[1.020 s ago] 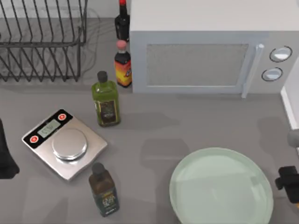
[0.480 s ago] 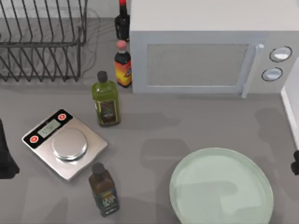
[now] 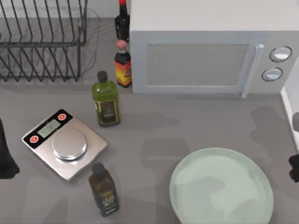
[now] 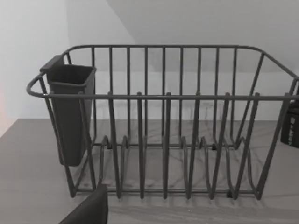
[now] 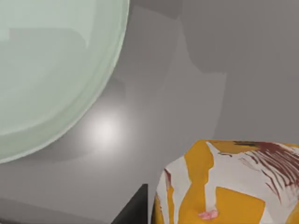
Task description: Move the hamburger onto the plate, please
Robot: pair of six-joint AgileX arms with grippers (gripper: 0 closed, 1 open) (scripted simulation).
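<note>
Top view, plate: the plate is large, round, pale mint green and glossy, with a shallow raised rim, near the desk's front right corner.
Top view, scale: the kitchen scale is a brushed metal slab with a small round steel pan (set askew), toward the left edge.
Top view, bottles: an olive oil bottle stands behind the scale and a dark bottle in front of it; a sauce bottle stands beside the microwave.
Top view, arms: the left arm is parked at the left edge; the right arm is a dark sliver at the right edge.
Right wrist view, hamburger: the hamburger is a lumpy orange-yellow and whitish shape with dark red streaks, close under the camera, apart from the plate's rim, over bare grey desk.
Right end effector: I cannot tell its state.
Left wrist view: a dark wire dish rack with a solid cup holder.
Left end effector: cannot tell.
</note>
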